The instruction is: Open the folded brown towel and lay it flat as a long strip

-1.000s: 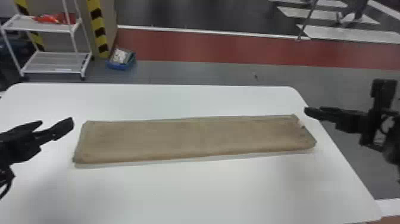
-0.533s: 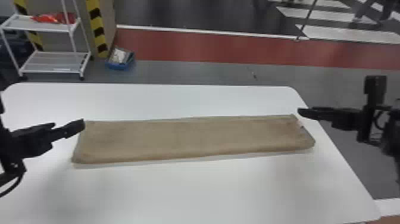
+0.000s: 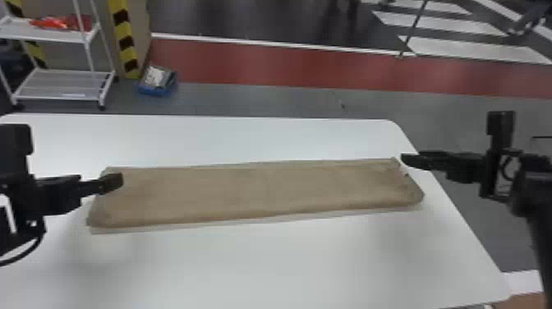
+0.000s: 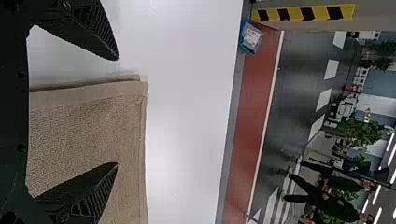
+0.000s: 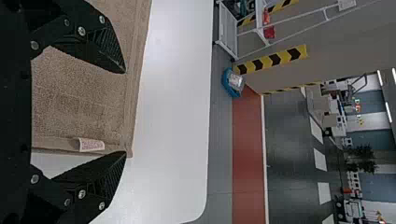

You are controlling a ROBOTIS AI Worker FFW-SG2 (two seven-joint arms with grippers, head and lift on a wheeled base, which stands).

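My left end effector (image 3: 101, 183) stands wide open and empty, its two black fingers spread at the left end of the long, flat, brown terry towel (image 3: 246, 191). In my left wrist view, one finger is over the cloth and the other is past its short edge, above the white, smooth-topped desk (image 3: 287, 267). My right end effector (image 3: 417, 160) is partly open with nothing in its grasp, near the far corner of the towel's right end. In my right wrist view, its fingers likewise straddle the short edge, one over the towel and one over the desk.

The towel lies on the desk as a long strip from left to right in front of me, its right end slightly farther away. Layers show along its edges, with a narrow margin of the lower one peeking out along the near side. A small white label with reddish print (image 5: 91, 144) sits on the right short edge, near the far corner.

Beyond the desk, at left, I see a white metal shelf cart (image 3: 49, 37) bearing red items (image 3: 51, 22). Near it, a blue container (image 3: 144, 89) with pale contents sits on the floor, beside a yellow-and-black striped marking (image 3: 125, 45). A broad red floor band (image 3: 287, 65) runs across behind.
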